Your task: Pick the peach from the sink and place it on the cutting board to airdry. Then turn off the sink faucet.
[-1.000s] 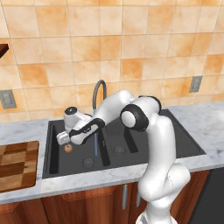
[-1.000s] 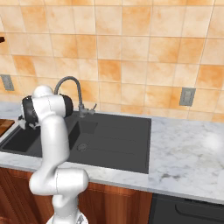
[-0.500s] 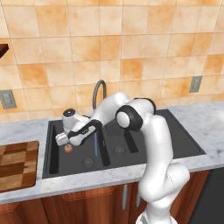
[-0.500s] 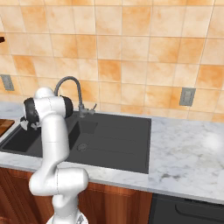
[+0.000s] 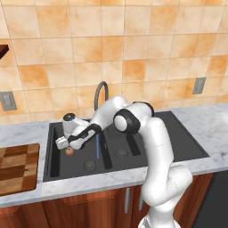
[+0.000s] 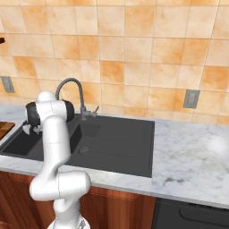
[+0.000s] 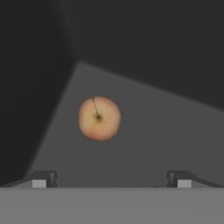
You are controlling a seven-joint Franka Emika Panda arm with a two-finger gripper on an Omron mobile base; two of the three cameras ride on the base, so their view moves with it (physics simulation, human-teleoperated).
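The peach lies on the floor of the left basin of the black sink, near its left wall. My gripper hangs just above it, open and holding nothing. In the hand view the peach lies stem up, ahead of the spread fingertips and apart from them. The checkered cutting board lies on the counter left of the sink. The sink faucet arches over the divider, and a thin stream of water falls from it.
My arm reaches across the sink in front of the faucet. The ribbed drainboard is on the sink's right side. Marble counter runs on to the right, and wall outlets sit on the tiled wall.
The hand has come down and a little left into the left basin, closer to the peach. The peach has stayed in place.
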